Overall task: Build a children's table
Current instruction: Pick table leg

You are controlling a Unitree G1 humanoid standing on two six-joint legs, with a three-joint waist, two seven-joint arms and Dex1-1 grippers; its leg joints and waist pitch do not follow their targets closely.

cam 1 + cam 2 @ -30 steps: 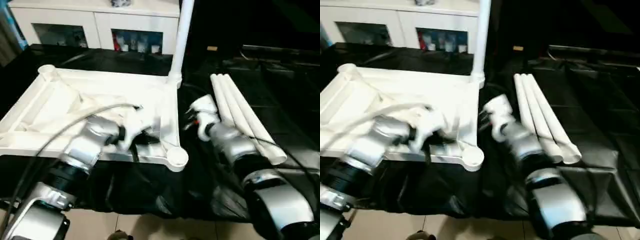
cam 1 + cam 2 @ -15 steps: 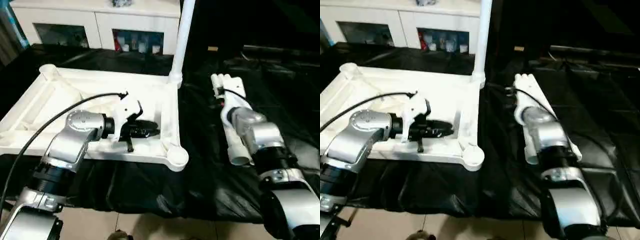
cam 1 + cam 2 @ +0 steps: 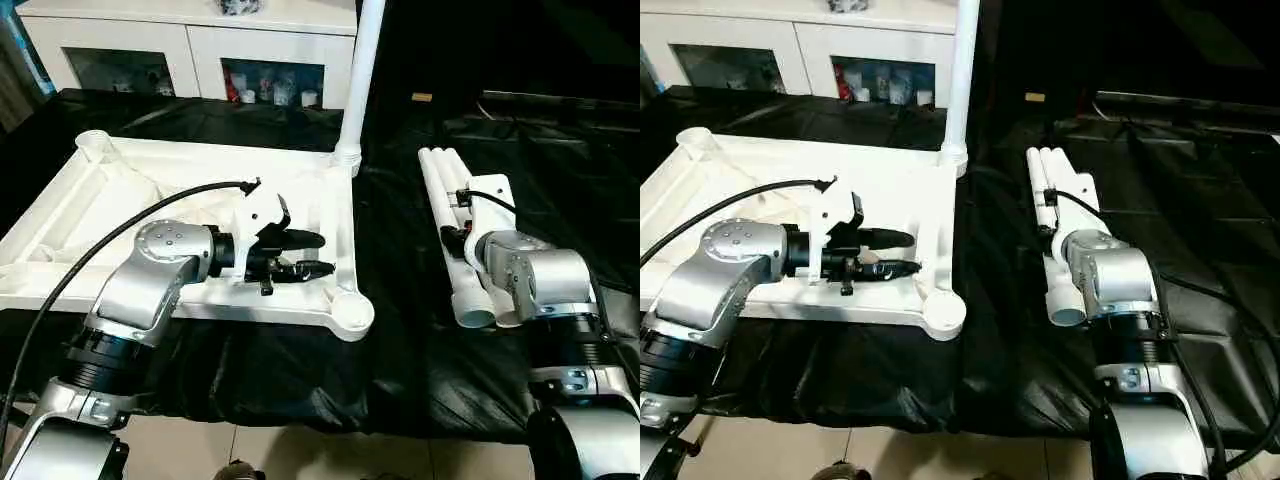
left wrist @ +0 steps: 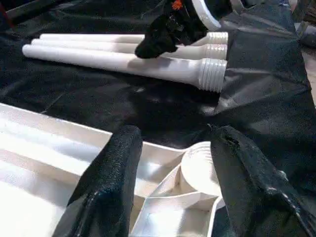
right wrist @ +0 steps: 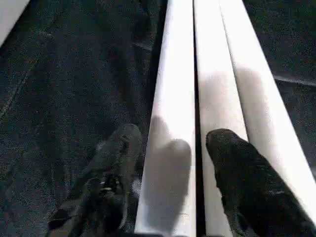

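One leg (image 3: 360, 75) stands socketed at the top's (image 3: 120, 215) far corner. Right tool (image 5: 170, 148), wide, straddles the nearest of three legs (image 3: 1048, 215) lying on the bench; next it must pinch it. Left tool (image 4: 170, 163) hovers wide over the top's near socket (image 4: 200, 168).

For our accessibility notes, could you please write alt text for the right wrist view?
The right end effector hangs open astride the leftmost of three loose legs, which lie side by side on black sheeting; one black finger is on each side of that leg.
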